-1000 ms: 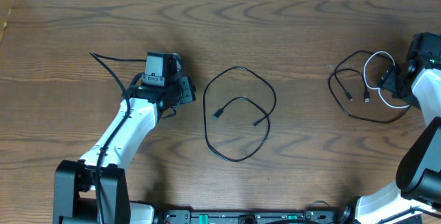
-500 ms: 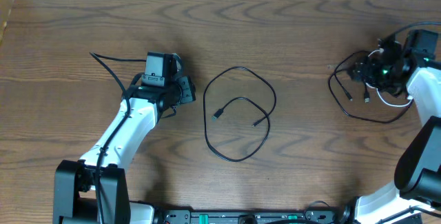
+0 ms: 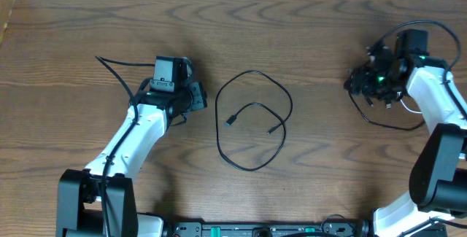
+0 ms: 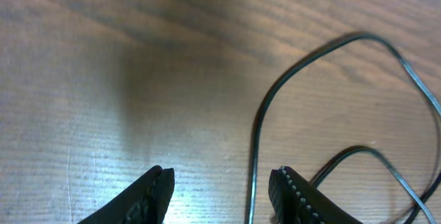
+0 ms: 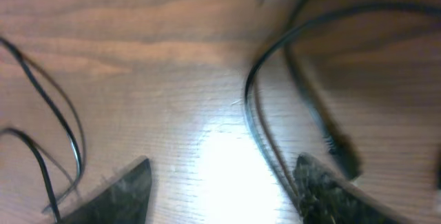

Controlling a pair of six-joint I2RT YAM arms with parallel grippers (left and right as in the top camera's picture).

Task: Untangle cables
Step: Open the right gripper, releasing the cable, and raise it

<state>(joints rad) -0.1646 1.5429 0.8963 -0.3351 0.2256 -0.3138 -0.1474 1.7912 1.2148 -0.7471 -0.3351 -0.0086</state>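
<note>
Overhead: one black cable (image 3: 252,120) lies alone mid-table in a loose open loop, with both plug ends turned inward and free, well apart from everything else. I judge this one separated. The remaining cable tangle (image 3: 385,113) sits at the right edge of the wooden table (image 3: 306,25), with black strands crossing one another. I can pick out part of the white cable beside the arm. The right gripper (image 3: 368,84) hangs over the left part of that tangle. In the blurred right wrist view the right gripper (image 5: 220,189) has its jaws about half open and closing. A doubled black strand (image 5: 258,127) runs down between the fingers, closer to one side, and a plug (image 5: 337,151) lies just beside that finger. The left gripper (image 3: 191,95) sits near the left side of the separated loop. The left wrist view shows its jaws also about half open and empty, with the cable's curve (image 4: 256,148) passing on the wood just ahead of the fingertips. Estimate: task partly done, with one cable out and the right cluster not yet pulled apart. The next step is likely a grasp on a strand there.
</note>
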